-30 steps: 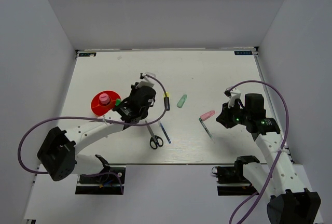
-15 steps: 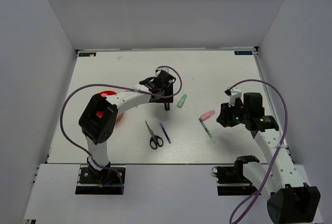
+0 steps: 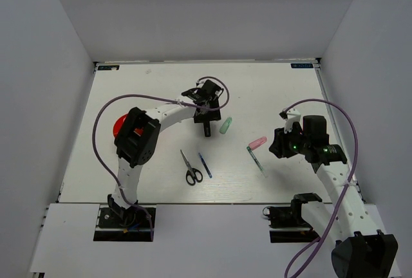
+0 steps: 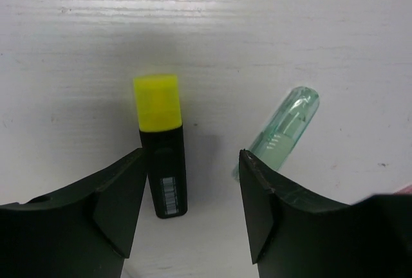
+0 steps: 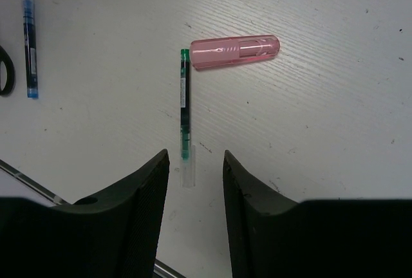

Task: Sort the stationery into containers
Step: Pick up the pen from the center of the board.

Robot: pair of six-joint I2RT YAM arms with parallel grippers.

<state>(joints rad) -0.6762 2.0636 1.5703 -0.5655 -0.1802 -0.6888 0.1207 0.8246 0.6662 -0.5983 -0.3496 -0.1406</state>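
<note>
The black-handled scissors (image 3: 191, 168) are taken as the landmark on the white tabletop (image 3: 270, 91). The slim blue pen (image 3: 205, 165) is seen just to their right, lying almost parallel to them. Farther from the arm bases than the scissors, and slightly to the right, the black marker with the yellow cap (image 4: 161, 143) is found. The left gripper (image 4: 190, 162) is held over it with its jaws spread apart and nothing gripped; the marker's black end is framed between them. The pale green highlighter (image 4: 286, 127) lies just beside that marker, on the side away from the scissors. Well to the right of the scissors, the clear pen (image 5: 185, 111) is seen under the right gripper (image 5: 196, 162), whose jaws are likewise parted and empty. The pink highlighter (image 5: 235, 51) lies at the pen's far tip. The red-orange cup (image 3: 120, 127) stands to the left of the scissors and farther back, partly hidden by the left arm.
</note>
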